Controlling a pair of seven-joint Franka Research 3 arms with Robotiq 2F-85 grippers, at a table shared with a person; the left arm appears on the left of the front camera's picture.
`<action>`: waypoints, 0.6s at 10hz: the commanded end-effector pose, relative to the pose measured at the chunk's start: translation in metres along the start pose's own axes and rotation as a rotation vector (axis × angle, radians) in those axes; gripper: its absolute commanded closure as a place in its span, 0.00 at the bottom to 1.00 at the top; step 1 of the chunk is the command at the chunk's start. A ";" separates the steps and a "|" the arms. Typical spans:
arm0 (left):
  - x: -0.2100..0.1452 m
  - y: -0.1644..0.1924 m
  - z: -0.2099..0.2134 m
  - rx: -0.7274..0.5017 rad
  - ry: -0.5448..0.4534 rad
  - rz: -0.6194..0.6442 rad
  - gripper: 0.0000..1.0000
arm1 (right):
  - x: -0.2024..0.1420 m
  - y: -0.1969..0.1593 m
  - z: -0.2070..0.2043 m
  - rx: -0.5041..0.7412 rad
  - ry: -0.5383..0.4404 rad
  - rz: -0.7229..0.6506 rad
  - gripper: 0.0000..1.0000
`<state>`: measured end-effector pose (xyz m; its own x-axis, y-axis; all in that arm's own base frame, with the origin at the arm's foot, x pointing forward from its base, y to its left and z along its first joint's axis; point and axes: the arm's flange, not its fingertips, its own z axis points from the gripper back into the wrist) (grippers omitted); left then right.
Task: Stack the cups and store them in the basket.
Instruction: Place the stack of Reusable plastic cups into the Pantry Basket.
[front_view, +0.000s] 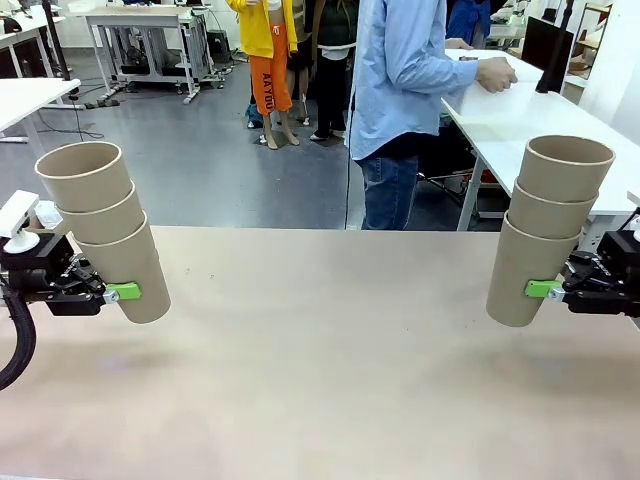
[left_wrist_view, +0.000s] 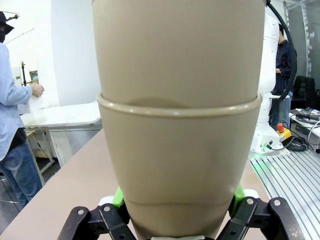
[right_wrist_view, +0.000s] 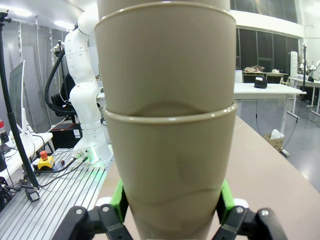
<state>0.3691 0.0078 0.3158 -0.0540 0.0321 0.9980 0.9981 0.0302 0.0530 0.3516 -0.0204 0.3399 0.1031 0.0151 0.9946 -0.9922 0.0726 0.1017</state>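
Note:
Two stacks of tan-brown cups hang above the table, three nested cups in each. My left gripper (front_view: 125, 292) is shut on the bottom cup of the left stack (front_view: 105, 225), which leans up and to the left. My right gripper (front_view: 540, 289) is shut on the bottom cup of the right stack (front_view: 545, 225), leaning up and to the right. In the left wrist view the left stack (left_wrist_view: 179, 150) stands close between green pads (left_wrist_view: 118, 197). The right wrist view has the right stack (right_wrist_view: 167, 145) held between green pads (right_wrist_view: 118, 199). The basket is out of view.
The tan table (front_view: 330, 350) stretches between both arms. A person in a light blue shirt (front_view: 400, 70) stands beyond the far edge, a hand above a white table (front_view: 500, 105). The other arm's white base (right_wrist_view: 87, 115) stands by a slatted metal plate.

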 end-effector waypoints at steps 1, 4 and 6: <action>0.004 0.002 0.000 0.009 -0.018 -0.012 0.14 | 0.004 -0.001 -0.003 0.002 0.001 0.010 0.15; 0.004 0.002 0.000 0.009 -0.018 -0.012 0.14 | 0.004 -0.001 -0.003 0.002 0.001 0.010 0.15; 0.004 0.002 0.000 0.009 -0.018 -0.012 0.14 | 0.004 -0.001 -0.003 0.002 0.001 0.010 0.15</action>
<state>0.3691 0.0078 0.3158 -0.0540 0.0321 0.9980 0.9981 0.0302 0.0530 0.3516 -0.0204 0.3399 0.1031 0.0151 0.9946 -0.9922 0.0726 0.1017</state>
